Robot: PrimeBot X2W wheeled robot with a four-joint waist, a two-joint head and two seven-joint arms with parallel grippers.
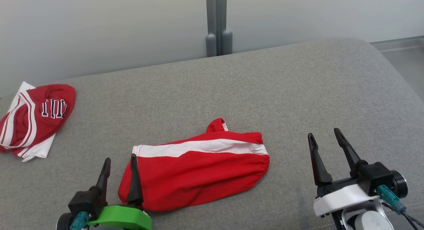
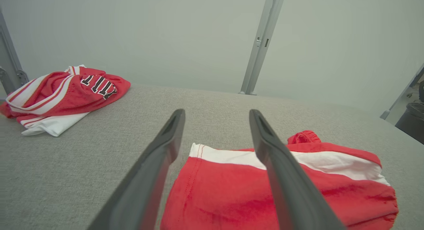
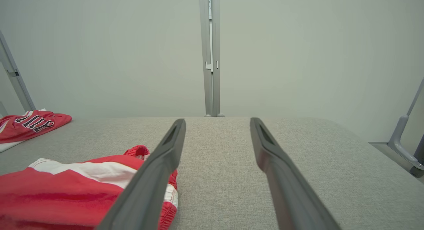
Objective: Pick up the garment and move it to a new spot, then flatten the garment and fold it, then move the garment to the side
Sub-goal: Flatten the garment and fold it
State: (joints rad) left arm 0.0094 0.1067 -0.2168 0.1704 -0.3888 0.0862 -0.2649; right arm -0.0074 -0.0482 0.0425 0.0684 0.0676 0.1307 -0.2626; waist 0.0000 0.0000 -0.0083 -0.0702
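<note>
1. Garment point(image 1: 198, 170): red shorts with a white band along the far edge. They lie flat-ish in the near-middle of the grey fabric surface point(image 1: 298, 91). The gathered hem is at the robot's right end, and a small red bump of cloth sticks up at the far edge.
2. Left end effector point(image 1: 120, 159): fingers spread, gripping nothing. In the head view it sits at the garment's left end. The inner finger crosses the garment's left edge and the outer finger is over bare surface.
3. Left wrist view: end effector point(image 2: 217, 112) with a wide gap. One finger overlaps the white band of the garment point(image 2: 232, 197); the other is beside the garment's edge. Can't tell whether either finger touches the cloth.
4. Right end effector point(image 1: 324, 133): fingers spread and empty, well apart from the garment's right end, over bare surface.
5. Right wrist view: end effector point(image 3: 217, 120) with only grey surface between the fingers. The garment point(image 3: 49, 193) is off to that view's left, partly behind one finger.
6. Second garment point(image 1: 36, 120): a red and white jersey with dark lettering, bunched at the far left of the surface, well apart from the shorts. It also shows in the left wrist view point(image 2: 63, 94) and the right wrist view point(image 3: 29, 124).
7. Background: pale wall point(image 1: 99, 24) with a grey vertical post point(image 1: 217, 24) behind the surface's far edge.
</note>
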